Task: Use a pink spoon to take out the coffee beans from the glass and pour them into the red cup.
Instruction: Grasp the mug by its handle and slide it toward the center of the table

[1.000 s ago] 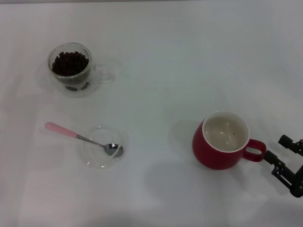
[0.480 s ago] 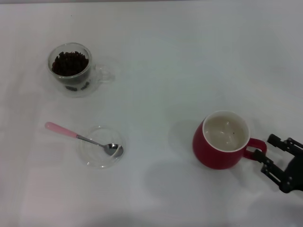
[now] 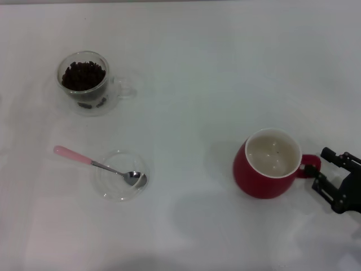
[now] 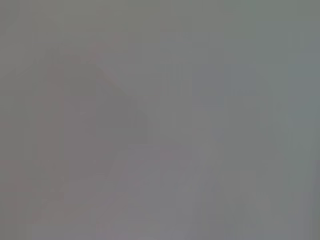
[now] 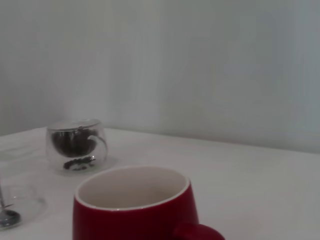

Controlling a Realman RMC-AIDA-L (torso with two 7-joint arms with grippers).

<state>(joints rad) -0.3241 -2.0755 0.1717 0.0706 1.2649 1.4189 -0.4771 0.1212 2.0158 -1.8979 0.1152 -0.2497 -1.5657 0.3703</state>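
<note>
The spoon (image 3: pixel 99 165) lies untouched in its saucer (image 3: pixel 120 175). We have the right gripper (image 3: pixel 316 170), fingers apart, around the red cup's (image 3: pixel 268 164) handle; next we clamp it.

One pink spoon (image 3: pixel 100 166), one glass (image 3: pixel 84 83) of coffee beans (image 3: pixel 83 75), one red cup (image 3: pixel 269 164), one saucer (image 3: pixel 110 186).

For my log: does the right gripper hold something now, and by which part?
The right gripper is at the red cup's handle; a closed grasp cannot be told.
</note>
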